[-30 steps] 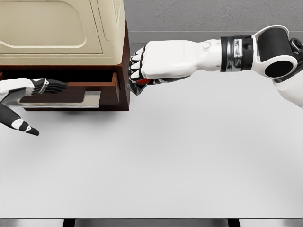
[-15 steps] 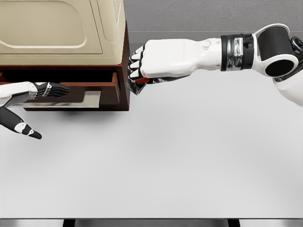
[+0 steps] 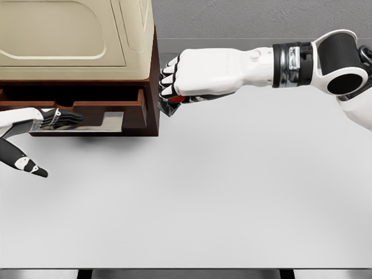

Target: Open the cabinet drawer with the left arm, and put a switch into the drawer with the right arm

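A dark brown cabinet (image 3: 152, 75) with a cream top stands at the upper left. Its drawer (image 3: 125, 107) is slightly pulled out, with a pale metal handle (image 3: 110, 122) along its front. My left hand (image 3: 40, 125) reaches in from the left edge, fingers stretched flat at the handle's left part and thumb hanging below; it is open. My right hand (image 3: 171, 96) hovers just right of the cabinet's front corner, curled around a small switch (image 3: 174, 100) with a red part showing beneath the fingers. Most of the switch is hidden.
The white table (image 3: 221, 192) spreads across the front and right. A grey wall (image 3: 232, 17) runs behind it. The table's front edge (image 3: 186, 269) lies near the bottom of the picture.
My left hand has slid a little lower and to the left along the drawer front, thumb dropping. The right hand with the switch has stayed put.
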### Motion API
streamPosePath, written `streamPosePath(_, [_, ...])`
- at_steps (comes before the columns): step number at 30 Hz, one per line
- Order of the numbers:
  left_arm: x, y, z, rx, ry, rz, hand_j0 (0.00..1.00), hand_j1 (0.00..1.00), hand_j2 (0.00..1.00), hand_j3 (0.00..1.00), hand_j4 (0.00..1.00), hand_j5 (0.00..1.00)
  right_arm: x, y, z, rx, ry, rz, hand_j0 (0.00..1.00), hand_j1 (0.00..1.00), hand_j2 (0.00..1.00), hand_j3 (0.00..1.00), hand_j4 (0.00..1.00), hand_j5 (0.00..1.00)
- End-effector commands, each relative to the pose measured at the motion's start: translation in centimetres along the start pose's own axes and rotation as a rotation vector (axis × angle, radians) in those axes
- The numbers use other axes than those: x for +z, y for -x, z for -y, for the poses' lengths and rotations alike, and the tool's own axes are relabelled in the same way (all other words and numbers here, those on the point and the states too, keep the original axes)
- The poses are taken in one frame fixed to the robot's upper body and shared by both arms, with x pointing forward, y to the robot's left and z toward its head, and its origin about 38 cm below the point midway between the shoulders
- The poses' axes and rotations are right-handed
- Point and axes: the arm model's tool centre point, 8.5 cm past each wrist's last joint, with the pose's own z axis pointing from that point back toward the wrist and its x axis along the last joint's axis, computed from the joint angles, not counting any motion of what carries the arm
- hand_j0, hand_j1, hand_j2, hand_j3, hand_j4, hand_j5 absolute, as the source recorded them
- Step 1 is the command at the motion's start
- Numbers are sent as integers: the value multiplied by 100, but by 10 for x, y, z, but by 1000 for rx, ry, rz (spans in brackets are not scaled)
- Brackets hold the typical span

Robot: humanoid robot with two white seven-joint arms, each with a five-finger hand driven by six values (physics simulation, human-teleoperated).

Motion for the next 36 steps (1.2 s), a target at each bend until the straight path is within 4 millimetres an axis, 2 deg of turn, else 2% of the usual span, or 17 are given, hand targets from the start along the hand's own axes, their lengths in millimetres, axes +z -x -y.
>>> streamPosePath(1, [5,1,-2,-8,-3,-22,100,100,100,100,100,100,1,0,1,-5,4,-2,47,47,47,47,47,47])
streamPosePath(21, [6,23,20,54,37,-66,100,100,100,100,100,100,6,1,1,-2,1,-13,47,47,47,47,47,47])
streamPosePath(36, [24,24,13,48,24,-135,100,100,100,100,100,100,3,0,5,2,9,-3,47,47,47,47,47,47])
